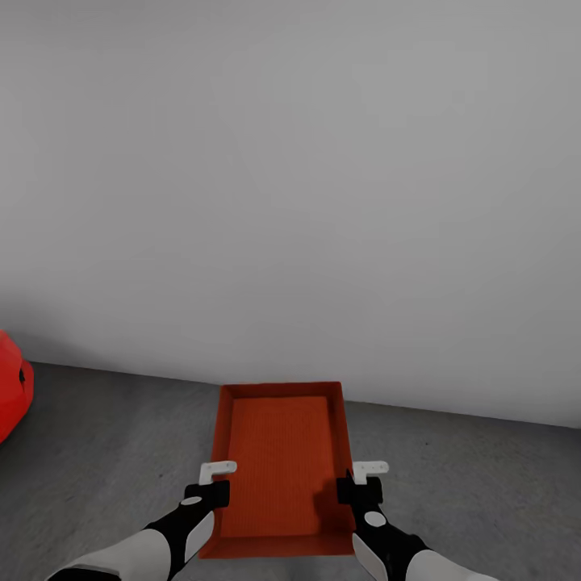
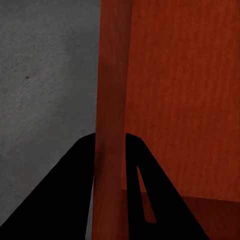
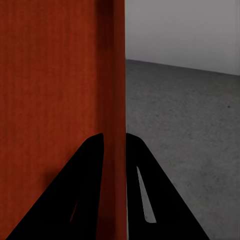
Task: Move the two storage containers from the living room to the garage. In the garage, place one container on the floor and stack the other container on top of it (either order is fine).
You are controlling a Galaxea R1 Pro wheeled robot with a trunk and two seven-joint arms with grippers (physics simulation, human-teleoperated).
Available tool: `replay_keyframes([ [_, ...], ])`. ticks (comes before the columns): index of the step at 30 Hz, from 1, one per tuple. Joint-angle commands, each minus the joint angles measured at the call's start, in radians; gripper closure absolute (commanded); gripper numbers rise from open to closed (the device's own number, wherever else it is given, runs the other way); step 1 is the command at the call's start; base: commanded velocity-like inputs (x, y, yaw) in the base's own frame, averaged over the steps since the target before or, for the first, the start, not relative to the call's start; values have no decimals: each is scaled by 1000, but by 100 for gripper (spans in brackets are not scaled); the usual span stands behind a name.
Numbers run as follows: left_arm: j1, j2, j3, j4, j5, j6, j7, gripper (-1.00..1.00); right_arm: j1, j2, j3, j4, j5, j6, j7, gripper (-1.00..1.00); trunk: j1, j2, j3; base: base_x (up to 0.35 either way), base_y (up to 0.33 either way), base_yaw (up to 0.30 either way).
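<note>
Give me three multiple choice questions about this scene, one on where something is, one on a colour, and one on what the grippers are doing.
1. Where is the storage container?
A. on a wooden bench
B. held between both grippers above the grey concrete floor
C. on a shelf

2. What colour is the container?
A. blue
B. green
C. orange-red

3. How does each gripper hold it?
A. fingers astride a side wall
B. open, away from it
C. pressed flat under its base

Answers: 1 B, the left gripper and right gripper flank it over concrete. 2 C, its walls and base are orange-red. 3 A, both wrist views show a wall between the fingers.
</note>
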Motion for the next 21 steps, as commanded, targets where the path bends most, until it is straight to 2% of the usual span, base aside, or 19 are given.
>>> replay_keyframes([
  [1,-2,0,26,-50,3,-4,17,100,0,0,37,74,-30,-10,-18,100,0,-2,-3,0,0,0],
  [13,-2,0,27,-50,3,-4,17,100,0,0,37,74,-31,-9,-17,100,0,-2,-22,0,0,-4],
  [21,-2,0,27,-50,3,-4,17,100,0,2,37,74,-31,-8,-17,100,0,-2,-35,0,0,-120],
])
